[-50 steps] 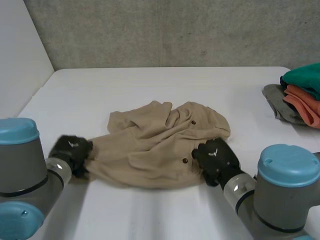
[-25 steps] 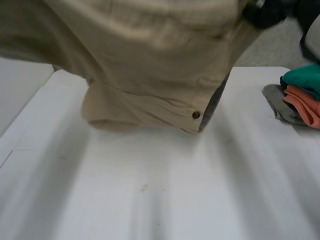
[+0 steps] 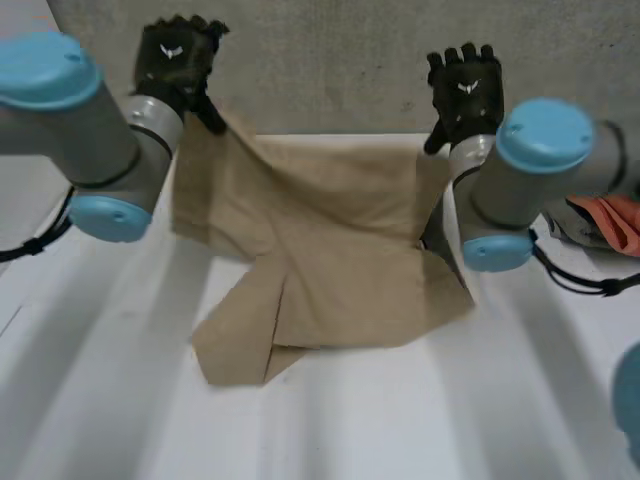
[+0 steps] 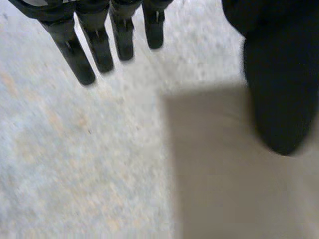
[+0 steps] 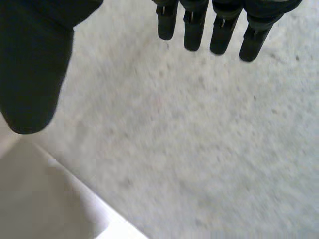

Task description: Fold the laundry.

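Observation:
A tan buttoned garment (image 3: 320,250) is spread between my two raised arms; its lower part lies on the white table (image 3: 400,420) and its upper edge is still in the air. My left hand (image 3: 175,55) is up at the garment's upper left corner with straight fingers. In the left wrist view the cloth (image 4: 224,174) lies just past the thumb (image 4: 279,74), apart from the fingers (image 4: 102,47). My right hand (image 3: 465,85) is up above the upper right corner. Its fingers (image 5: 195,30) are straight and its thumb (image 5: 30,64) is spread, with nothing between them.
An orange folded piece (image 3: 615,215) of a clothes stack peeks out behind my right arm at the table's right edge. A grey wall (image 3: 330,60) stands behind the table. Bare table surface lies in front of the garment.
A second ago both hands were shut on the crumpled garment's near edge on the table. They swung it up and forward, then let go; the garment now drops spread out.

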Controlling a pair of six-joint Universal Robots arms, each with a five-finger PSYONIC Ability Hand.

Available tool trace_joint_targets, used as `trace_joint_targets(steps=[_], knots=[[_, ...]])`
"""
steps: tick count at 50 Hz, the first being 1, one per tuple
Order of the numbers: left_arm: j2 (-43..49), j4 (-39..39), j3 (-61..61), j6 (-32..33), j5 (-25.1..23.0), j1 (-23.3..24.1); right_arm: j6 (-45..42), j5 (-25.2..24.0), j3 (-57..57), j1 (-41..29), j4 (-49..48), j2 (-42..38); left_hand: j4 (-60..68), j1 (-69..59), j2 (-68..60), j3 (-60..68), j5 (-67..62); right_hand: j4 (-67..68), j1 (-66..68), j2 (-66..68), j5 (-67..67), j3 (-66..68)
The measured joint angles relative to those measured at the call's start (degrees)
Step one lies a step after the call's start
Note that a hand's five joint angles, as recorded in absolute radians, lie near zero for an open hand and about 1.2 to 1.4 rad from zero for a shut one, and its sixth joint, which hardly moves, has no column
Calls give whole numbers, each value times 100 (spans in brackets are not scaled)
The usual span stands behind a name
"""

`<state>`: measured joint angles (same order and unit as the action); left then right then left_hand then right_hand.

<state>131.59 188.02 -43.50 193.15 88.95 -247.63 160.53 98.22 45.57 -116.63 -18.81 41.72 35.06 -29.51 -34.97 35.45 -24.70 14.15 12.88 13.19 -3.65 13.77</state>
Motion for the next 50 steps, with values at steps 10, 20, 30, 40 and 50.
trace_joint_targets(steps=[10,20,30,40,50], knots=[[-229,-897,-27,-208,964,17,-429,79,339,45,885,513,-2360,1896,2320,-2348,2195,-225,-10,-133,125,-203],[-2613,-1830,-3266,-346,483,587,-1621,-2105,3001,473,2860,2653,-884,177,884,-947,838,2009,2222,2177,-2076,2057],[-2987,-2243,-5266,-599,-2,860,-2722,-3068,4798,954,3259,2908,392,-893,-397,385,-436,2642,2781,2731,-2687,2677],[-1817,-1726,-5210,-629,262,482,-2782,-3286,4988,1169,1401,1966,-1194,501,1113,-1141,1164,889,1141,1073,-819,1002],[-1250,-1314,-4806,-353,482,347,-2652,-3243,4770,1104,188,1495,-1070,444,1038,-1063,1004,1060,1252,1088,-1157,1032]])
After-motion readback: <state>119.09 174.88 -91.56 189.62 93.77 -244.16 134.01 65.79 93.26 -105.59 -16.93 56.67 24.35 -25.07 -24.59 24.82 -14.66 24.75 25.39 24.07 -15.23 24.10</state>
